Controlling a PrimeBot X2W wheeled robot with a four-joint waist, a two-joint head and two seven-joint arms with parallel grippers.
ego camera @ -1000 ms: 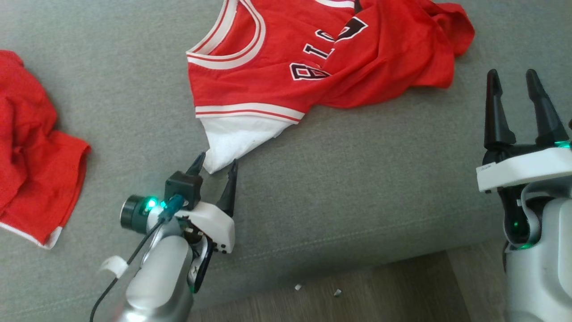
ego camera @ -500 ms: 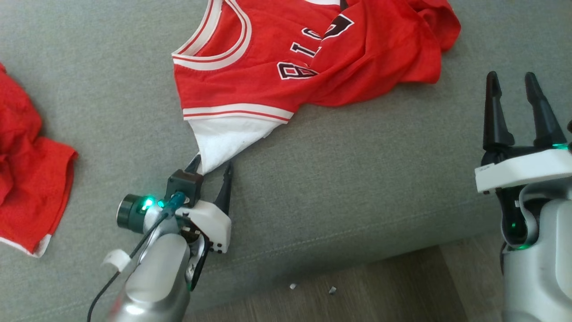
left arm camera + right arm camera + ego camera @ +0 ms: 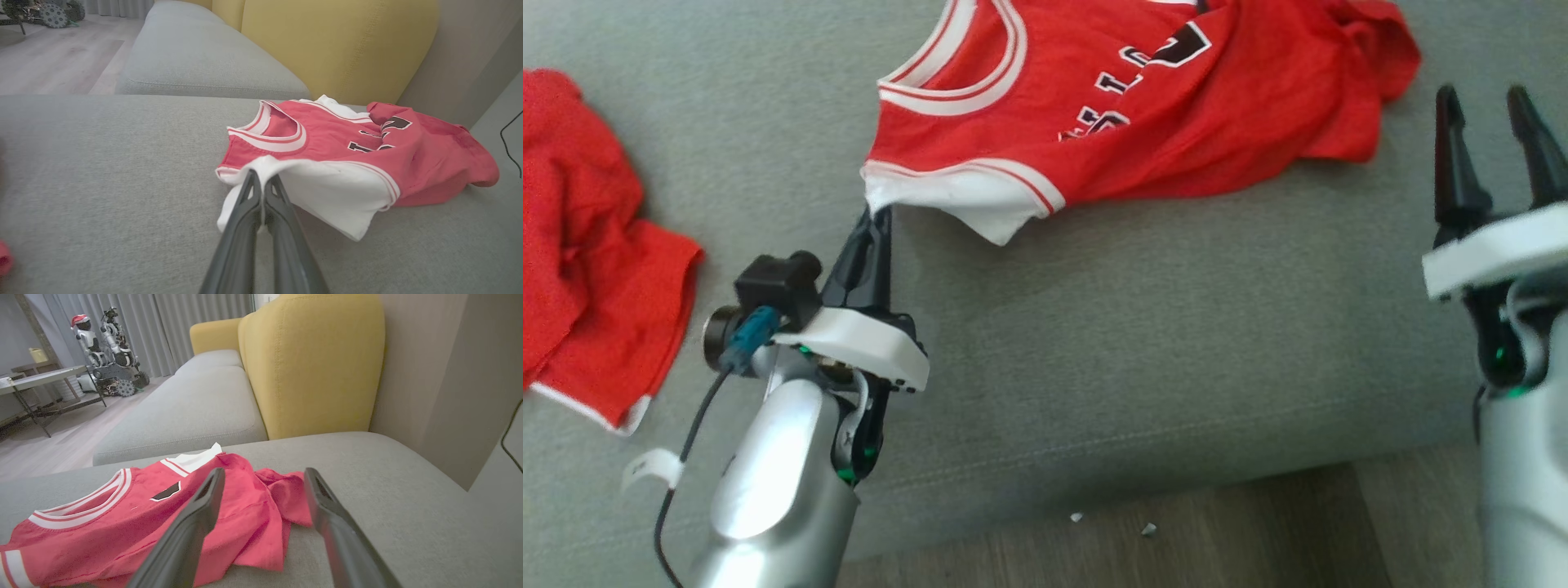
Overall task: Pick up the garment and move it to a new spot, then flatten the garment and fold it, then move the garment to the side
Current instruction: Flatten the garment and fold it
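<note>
The garment (image 3: 1168,122) is a red jersey with white trim and dark lettering, lying rumpled on the grey sofa seat (image 3: 1135,327). Its white sleeve (image 3: 980,196) points toward me. My left gripper (image 3: 876,216) is shut on the sleeve's corner, and the cloth is raised there. In the left wrist view the closed fingertips (image 3: 261,179) pinch the white sleeve (image 3: 335,192) in front of the garment (image 3: 429,155). My right gripper (image 3: 1482,98) stands open at the right, just off the garment's bunched end. Its fingertips (image 3: 264,473) hover over the seat beside the garment.
Another red cloth (image 3: 588,245) lies at the left of the seat. The seat's front edge and wooden floor (image 3: 1176,539) run along the bottom. A yellow backrest (image 3: 339,45) and a wall stand behind the garment.
My left gripper has shut on the white sleeve corner and risen, pulling the sleeve up and leftward. The head camera has shifted. The right gripper stays open.
</note>
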